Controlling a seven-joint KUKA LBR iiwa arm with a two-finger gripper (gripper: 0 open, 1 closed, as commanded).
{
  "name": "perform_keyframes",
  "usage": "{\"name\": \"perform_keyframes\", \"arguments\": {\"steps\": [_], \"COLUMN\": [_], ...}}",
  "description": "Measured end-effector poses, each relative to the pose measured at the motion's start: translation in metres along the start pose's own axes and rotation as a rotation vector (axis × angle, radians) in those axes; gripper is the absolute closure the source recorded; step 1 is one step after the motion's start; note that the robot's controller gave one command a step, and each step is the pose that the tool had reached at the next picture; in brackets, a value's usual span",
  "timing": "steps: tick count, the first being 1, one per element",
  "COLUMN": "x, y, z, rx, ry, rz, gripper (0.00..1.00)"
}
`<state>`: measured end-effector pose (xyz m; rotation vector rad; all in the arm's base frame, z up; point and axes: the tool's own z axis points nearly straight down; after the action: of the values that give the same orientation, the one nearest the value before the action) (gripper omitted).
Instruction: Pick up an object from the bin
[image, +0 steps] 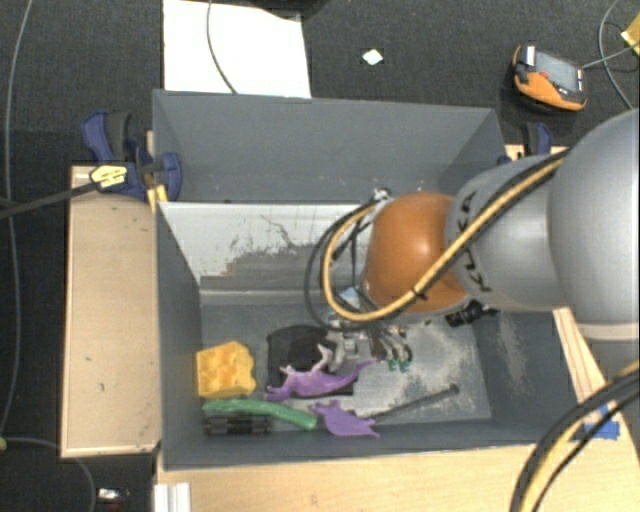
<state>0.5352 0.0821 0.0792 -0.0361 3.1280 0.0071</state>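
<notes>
1. Claw (368, 350) - low in the bin, well right of the yellow sponge (225, 370); apart or together, can't tell.
2. Purple toy (322, 381) - right of the sponge, at the claw's tip. Prob. light, rubbery, thin-limbed; grip across its body.
3. Black lump (293, 346) lies just right of the sponge.

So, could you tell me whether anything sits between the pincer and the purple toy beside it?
Nothing visible does. The pincer sits right at the right end of the purple toy. A black lump lies close at the toy's upper left, and a second purple piece lies just below it.
</notes>
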Motion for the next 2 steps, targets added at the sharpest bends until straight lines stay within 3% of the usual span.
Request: {"name": "perform_keyframes", "arguments": {"steps": [1,2], "x": [0.001,0.003], "y": [0.0,-0.002], "z": [-0.03,-0.107], "rx": [-0.001,-0.001], "ry": [-0.005,-0.01], "rz": [-0.054,0.007], "gripper": [1.0,1.0]}}
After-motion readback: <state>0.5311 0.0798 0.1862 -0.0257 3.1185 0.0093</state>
